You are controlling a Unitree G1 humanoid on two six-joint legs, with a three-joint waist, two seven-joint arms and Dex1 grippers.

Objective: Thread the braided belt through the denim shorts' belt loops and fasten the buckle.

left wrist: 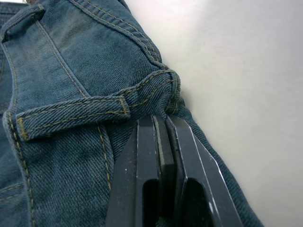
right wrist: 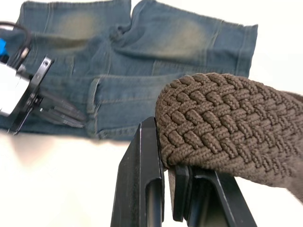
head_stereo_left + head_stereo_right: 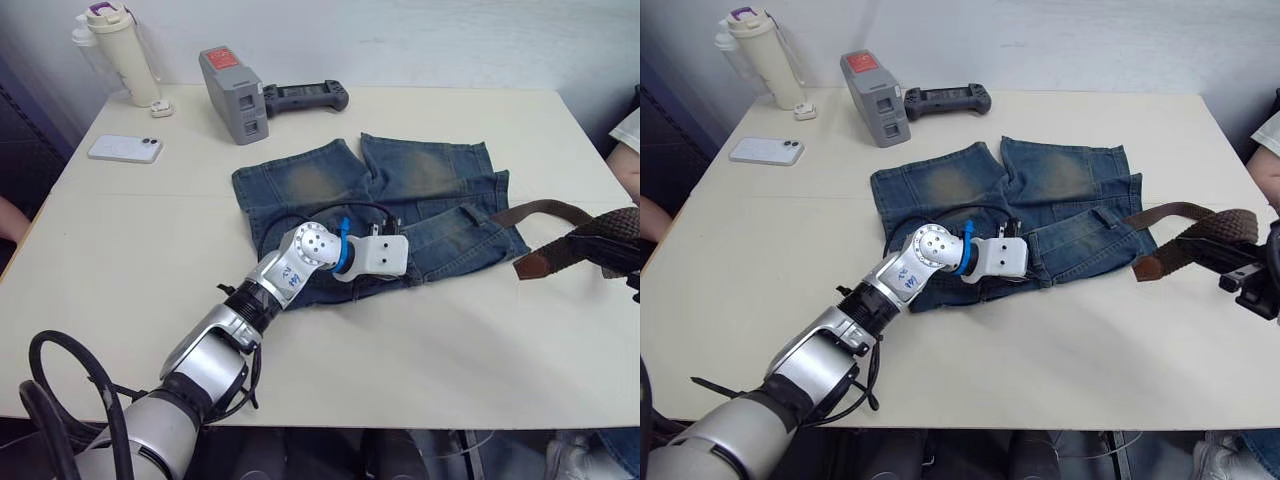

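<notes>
The denim shorts [image 3: 400,190] lie flat mid-table, with the waistband toward me. My left gripper [image 1: 163,120] is shut, its tips pressed against the waistband's folded edge just beside a belt loop [image 1: 71,113]. The right wrist view shows that same gripper [image 2: 71,115] lying on the waistband by the belt loop [image 2: 92,106]. At the table's right, my right gripper [image 2: 165,151] is shut on the braided belt [image 2: 222,118] and holds it off the table. The belt [image 3: 1185,212] curves back toward the shorts, its darker brown end [image 3: 1145,267] near the waistband corner. The buckle is out of view.
At the back left stand a cream bottle [image 3: 125,55], a small white item [image 3: 162,110] and a white phone [image 3: 125,149]. A grey box [image 3: 232,95] and a black controller [image 3: 305,97] lie behind the shorts. A person's sleeve [image 3: 630,130] shows at the right edge.
</notes>
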